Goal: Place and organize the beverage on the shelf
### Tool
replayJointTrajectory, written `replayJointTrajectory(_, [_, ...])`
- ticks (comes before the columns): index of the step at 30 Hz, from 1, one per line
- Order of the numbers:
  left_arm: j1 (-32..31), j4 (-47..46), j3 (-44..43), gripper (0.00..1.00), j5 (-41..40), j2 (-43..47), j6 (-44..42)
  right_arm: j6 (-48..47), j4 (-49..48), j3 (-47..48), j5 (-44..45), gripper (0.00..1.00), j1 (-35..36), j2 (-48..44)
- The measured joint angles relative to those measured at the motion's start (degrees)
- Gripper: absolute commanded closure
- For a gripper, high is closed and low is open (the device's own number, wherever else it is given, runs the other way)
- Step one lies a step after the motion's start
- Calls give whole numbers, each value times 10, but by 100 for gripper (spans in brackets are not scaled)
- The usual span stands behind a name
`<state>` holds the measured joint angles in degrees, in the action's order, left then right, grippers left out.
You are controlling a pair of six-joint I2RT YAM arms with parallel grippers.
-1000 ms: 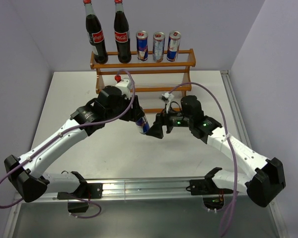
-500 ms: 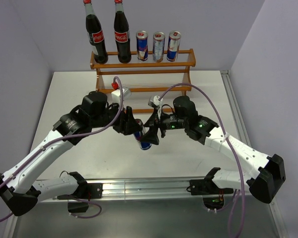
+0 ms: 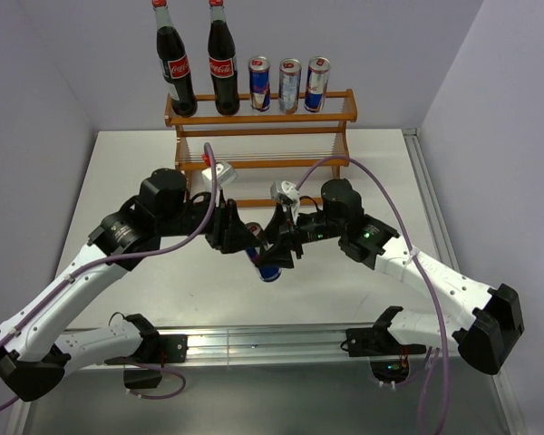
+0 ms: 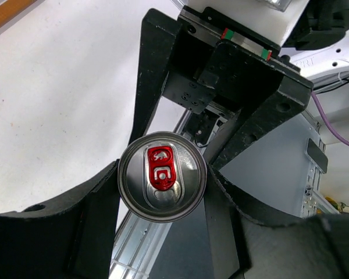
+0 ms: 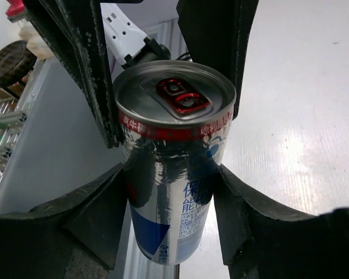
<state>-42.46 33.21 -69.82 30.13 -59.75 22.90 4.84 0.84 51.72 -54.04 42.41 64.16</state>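
A slim silver-blue can [image 3: 267,260] with a red tab hangs tilted above the table, in front of the shelf [image 3: 258,119]. My left gripper [image 3: 243,239] is shut on its upper end; in the left wrist view the can top [image 4: 161,183] sits between my left gripper [image 4: 161,195]. My right gripper [image 3: 281,246] has closed from the other side; its pads press both sides of the can body [image 5: 177,192], my right gripper [image 5: 170,200] around it. On the shelf's top tier stand two cola bottles [image 3: 176,68] [image 3: 222,63] and three cans [image 3: 290,84].
The shelf's lower two tiers [image 3: 263,163] hold nothing that I can see. The white table [image 3: 145,172] ends at a metal rail [image 3: 263,343] along the near edge. Purple cables [image 3: 394,195] arch over both arms. Grey walls close in on both sides.
Both arms have moved nearer and higher with the can. The right gripper came in from the right and closed its wide-open jaws onto the can that the left gripper holds.
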Motion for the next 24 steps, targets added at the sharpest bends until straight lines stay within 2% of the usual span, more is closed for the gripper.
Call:
replayJointTrajectory(1, [0, 0, 1, 93, 0, 3, 1, 2, -7, -3, -3, 95, 0, -2])
replayJointTrajectory(2, [0, 0, 1, 76, 0, 5, 1, 4, -13, -5, -5, 100, 1, -3])
replayJointTrajectory(4, [0, 0, 2, 50, 0, 9, 1, 5, -19, -7, -7, 100, 1, -7])
replayJointTrajectory(5, [0, -2, 2, 27, 0, 10, 1, 5, -21, -8, -6, 100, 2, -10])
replayJointTrajectory(7, [-1, -10, 2, 5, -2, 13, 2, 5, -32, -14, -6, 100, 2, -17])
replayJointTrajectory(8, [-1, -18, 1, 0, -4, 14, 3, 5, -35, -20, -4, 100, 4, -23])
replayJointTrajectory(13, [-1, -29, -22, 1, -49, 23, 6, 15, -58, -60, 31, 100, 10, -59])
replayJointTrajectory(17, [-2, -4, -63, 1, -185, 26, 16, 23, -65, -77, 106, 100, 9, -73])
replayJointTrajectory(21, [-2, 45, -103, 0, -353, 25, 27, 32, -88, -96, 227, 100, 2, -87])
replayJointTrajectory(24, [-2, 71, -101, 0, -453, 25, 29, 35, -122, -127, 323, 100, -6, -107])
